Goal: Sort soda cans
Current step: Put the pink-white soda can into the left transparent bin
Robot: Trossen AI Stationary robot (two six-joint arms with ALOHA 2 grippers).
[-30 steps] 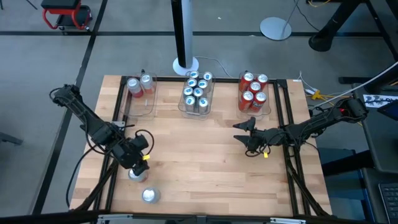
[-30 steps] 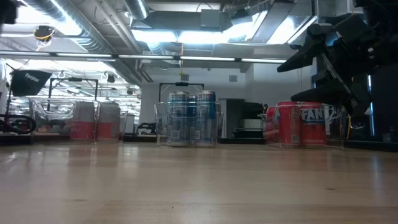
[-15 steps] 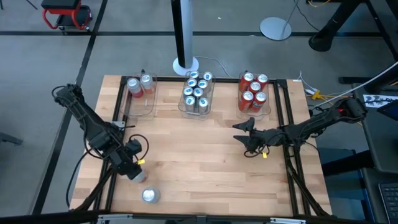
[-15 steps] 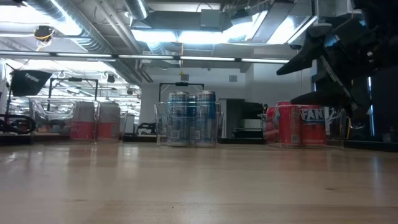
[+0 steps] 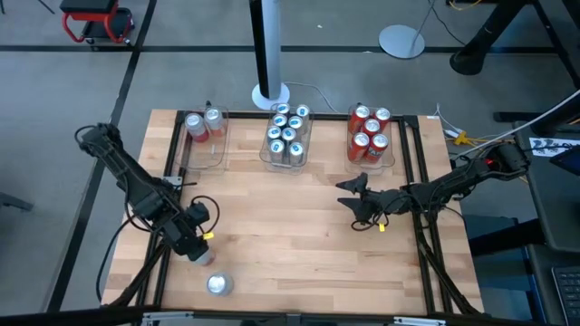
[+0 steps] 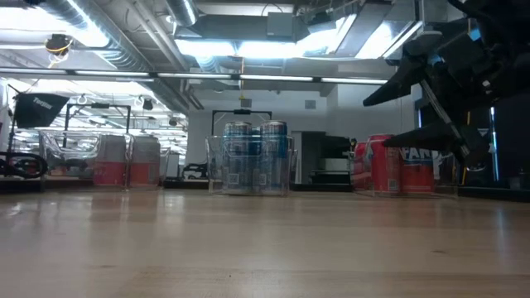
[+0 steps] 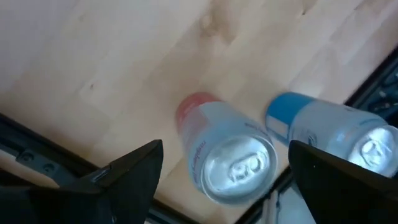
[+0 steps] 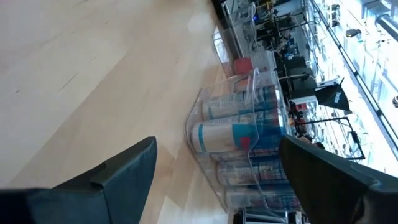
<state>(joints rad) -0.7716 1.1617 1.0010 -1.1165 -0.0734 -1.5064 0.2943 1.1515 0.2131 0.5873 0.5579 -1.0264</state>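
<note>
the left pincer [image 7: 221, 180] hangs open over a red-banded can [image 7: 227, 155] beside a blue-banded can [image 7: 336, 134]; picking it is the step in hand, i judge. next: lower, close on it. the right pincer [image 5: 355, 204] waits open mid-surface

Arms: two, dark, slender, jointed segments.
Cables: black loops along each arm.
Left gripper [image 5: 194, 237]: black, with a small yellow mark beside it.
Right gripper [image 5: 349, 194]: black, tapered wedge fingers [image 6: 399, 79]; yellow tag behind it.
</note>
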